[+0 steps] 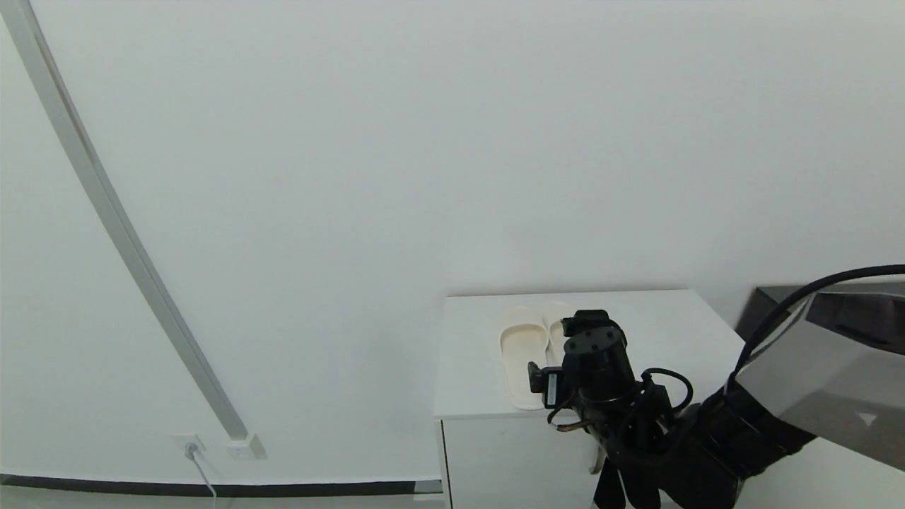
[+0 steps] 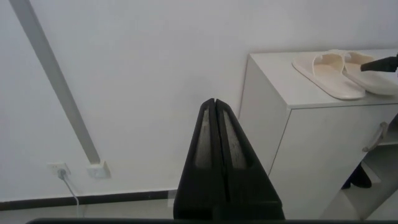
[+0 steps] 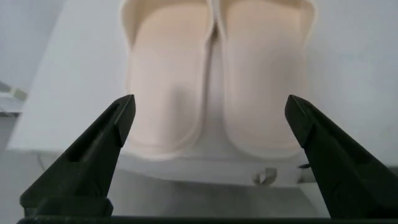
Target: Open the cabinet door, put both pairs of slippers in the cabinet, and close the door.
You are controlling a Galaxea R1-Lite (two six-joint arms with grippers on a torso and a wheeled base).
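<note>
Right wrist view: tool (image 3: 210, 106) wide open near cream slippers (image 3: 261, 74)

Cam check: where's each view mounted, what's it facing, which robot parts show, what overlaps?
Head view: on the head, facing forward and down at the wall and white cabinet; right arm shows, right gripper at the cream slippers.
Left wrist view: on the left wrist, looking past the shut left gripper at the wall and cabinet.
Right wrist view: on the right wrist, looking between its open fingers at the slippers' heels.
Shared: all three show the slippers on the cabinet top.
</note>
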